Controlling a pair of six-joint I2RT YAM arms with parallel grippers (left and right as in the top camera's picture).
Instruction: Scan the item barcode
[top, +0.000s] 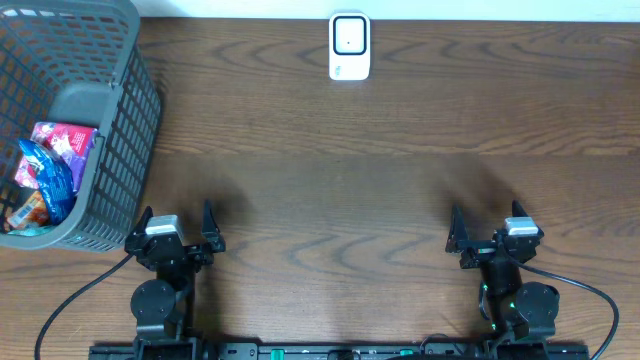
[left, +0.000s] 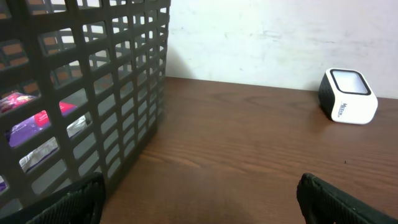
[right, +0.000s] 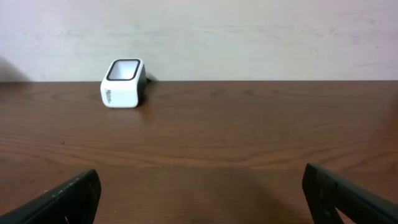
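Currently both arms sit at the near edge of the table (top: 320, 180), well apart from each other. The left gripper (top: 177, 216) stands with its jaws spread wide and nothing between them; the right gripper (top: 487, 222) is likewise spread wide and holds nothing. The grey mesh basket (top: 110, 130) occupies the far-left corner, just beside the left arm. Inside it lie the items: a pink packet (top: 62, 138) toward the far side, a blue packet (top: 48, 172) nearer, and further packets partly hidden by the wall. The white barcode scanner (top: 349, 45) stands at the far edge, about mid-table, window facing up, well apart from the basket and both grippers. In the left wrist view the scanner (left: 348, 96) appears at the right, the basket wall (left: 81, 93) at the left.
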